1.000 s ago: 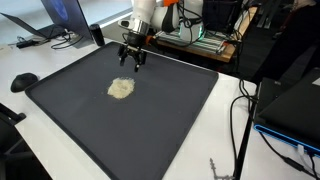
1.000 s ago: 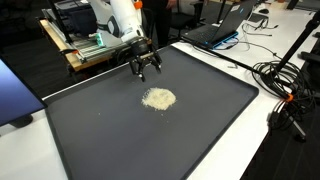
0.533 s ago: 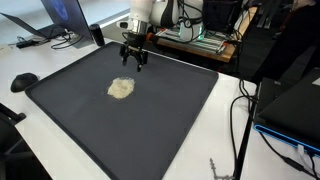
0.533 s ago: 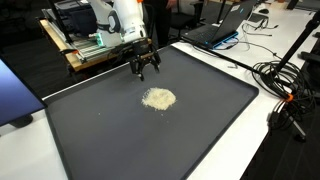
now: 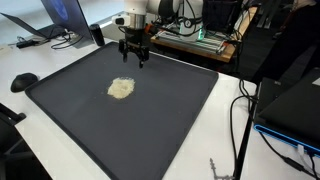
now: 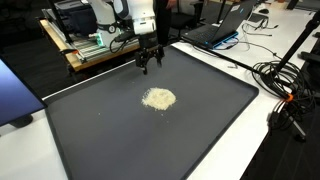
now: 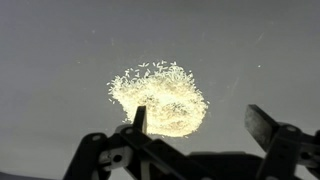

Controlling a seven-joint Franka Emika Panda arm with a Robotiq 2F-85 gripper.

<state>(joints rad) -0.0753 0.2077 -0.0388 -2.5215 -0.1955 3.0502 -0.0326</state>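
Pale, cream-coloured grains lie in a small loose heap (image 5: 121, 88) on a dark grey mat (image 5: 150, 130) that covers most of a white table (image 5: 226, 150). In the first exterior view the heap (image 6: 158, 98) sits a little above the middle of the frame and left of centre, with a few stray grains scattered around its edge. The black claw (image 5: 134, 57) hangs from a white arm in the upper middle of the frame, above the far edge of the mat and clear of the heap. Its two fingers are spread wide and nothing is between them. The same shows from the opposite side, where the claw (image 6: 150, 62) hovers up and slightly left of the heap, not touching it. In the wrist view the heap (image 7: 160, 95) fills the centre, and the spread fingers of the claw (image 7: 197, 115) rise from the bottom edge, one at the heap's lower rim and one off to its right. A laptop (image 5: 50, 20) stands in the upper left corner, and a tangle of black cables (image 6: 275, 75) lies at the right edge.
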